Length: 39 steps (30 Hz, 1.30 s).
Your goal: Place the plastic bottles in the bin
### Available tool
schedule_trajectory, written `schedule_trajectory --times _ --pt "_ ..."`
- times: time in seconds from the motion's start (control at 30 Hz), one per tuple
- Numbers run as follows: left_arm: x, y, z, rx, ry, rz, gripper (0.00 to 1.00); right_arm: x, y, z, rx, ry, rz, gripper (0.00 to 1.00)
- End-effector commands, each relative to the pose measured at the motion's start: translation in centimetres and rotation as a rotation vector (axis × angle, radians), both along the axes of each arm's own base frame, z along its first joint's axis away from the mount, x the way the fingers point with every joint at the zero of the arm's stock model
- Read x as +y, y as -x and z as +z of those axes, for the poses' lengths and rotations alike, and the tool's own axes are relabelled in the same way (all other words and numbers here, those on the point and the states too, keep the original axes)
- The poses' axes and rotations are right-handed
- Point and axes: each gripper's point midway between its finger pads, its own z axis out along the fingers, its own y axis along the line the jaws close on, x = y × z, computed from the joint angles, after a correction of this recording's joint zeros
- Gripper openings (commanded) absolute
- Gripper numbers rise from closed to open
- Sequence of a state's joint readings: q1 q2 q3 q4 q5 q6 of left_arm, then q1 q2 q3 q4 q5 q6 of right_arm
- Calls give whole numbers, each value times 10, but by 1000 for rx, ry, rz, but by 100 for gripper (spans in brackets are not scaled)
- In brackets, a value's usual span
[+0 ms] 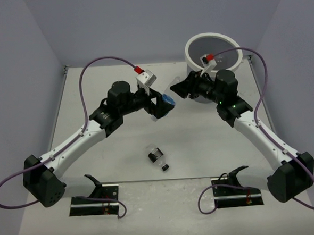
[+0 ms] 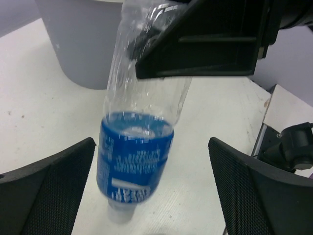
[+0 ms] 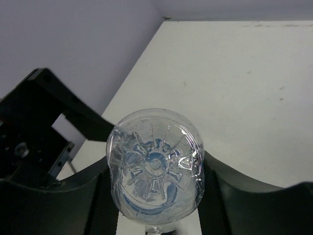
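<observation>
Left gripper (image 2: 151,147): standing spread, fingers (image 2: 54,186) flanking the bottle, not touching it.
Right gripper (image 3: 155,196): pinching the blue-label bottle (image 2: 136,156) at its clear base end.
Blue-label bottle: hanging above the table (image 1: 207,146), between both grippers, near the bin (image 1: 211,35).

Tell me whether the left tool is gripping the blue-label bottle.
No, the left tool's fingers stand wide apart, clear of the blue-label bottle on both sides, while the right tool clamps it.

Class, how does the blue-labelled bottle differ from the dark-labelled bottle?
The blue-labelled bottle is held above the table by the right gripper; the dark-labelled bottle lies free on it. The first wears a blue label, the second a dark one. Both are outside the bin.
</observation>
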<state>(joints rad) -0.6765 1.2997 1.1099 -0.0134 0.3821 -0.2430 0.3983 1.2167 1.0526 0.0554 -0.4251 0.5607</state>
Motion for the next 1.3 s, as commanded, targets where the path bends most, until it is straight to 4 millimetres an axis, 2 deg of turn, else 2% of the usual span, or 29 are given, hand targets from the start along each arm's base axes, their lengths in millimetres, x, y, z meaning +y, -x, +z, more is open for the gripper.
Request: schedule_trajectory --times 0.0,0.07,0.1,0.2,0.3,0.4,0.53,0.57,0.63,0.67,0.7,0.73,0.83,1.0,1.07,1.1,1.17,1.23,1.27 --pt "30 -9 3 37 -14 205 100 -63 -39 78 -201 120 -386 10" --pt "43 -8 -7 82 -24 277 100 -96 -52 105 -254 170 -561 10" --pt "54 -8 -18 112 -41 336 100 -116 -56 123 -285 188 -662 10" --pt "79 -5 -51 190 -91 464 100 -151 -67 149 -324 248 -844 11" --pt "86 4 -73 256 -103 489 100 -182 -80 172 -355 298 -981 12" --pt "90 18 -101 335 -120 484 100 -211 -96 176 -343 362 -1105 13" --pt "86 31 -128 426 -146 466 100 -232 -113 158 -279 425 -1198 23" --pt "85 34 -134 442 -157 465 100 -236 -118 153 -264 435 -1210 28" --pt "85 39 -145 474 -182 466 100 -235 -130 137 -229 472 -1197 46" --pt "84 43 -150 488 -189 462 100 -234 -133 136 -224 477 -1194 60" --pt "84 46 -154 503 -193 462 100 -233 -137 131 -208 492 -1191 86" --pt "83 50 -157 518 -197 461 100 -233 -140 127 -192 504 -1189 98" --pt "79 65 -168 567 -215 435 100 -231 -143 119 -160 519 -1178 99" --pt "80 96 -196 665 -287 426 100 -225 -130 124 -171 458 -1137 99" --pt "80 104 -209 705 -303 435 100 -222 -119 127 -191 420 -1112 99" --pt "81 106 -215 717 -312 443 100 -221 -110 139 -222 379 -1100 99" --pt "78 110 -224 742 -310 447 100 -217 -100 125 -221 370 -1063 99" --pt "72 107 -233 753 -292 452 100 -211 -83 137 -271 313 -1023 99" --pt "70 110 -241 773 -293 451 100 -209 -81 127 -263 316 -1006 99"
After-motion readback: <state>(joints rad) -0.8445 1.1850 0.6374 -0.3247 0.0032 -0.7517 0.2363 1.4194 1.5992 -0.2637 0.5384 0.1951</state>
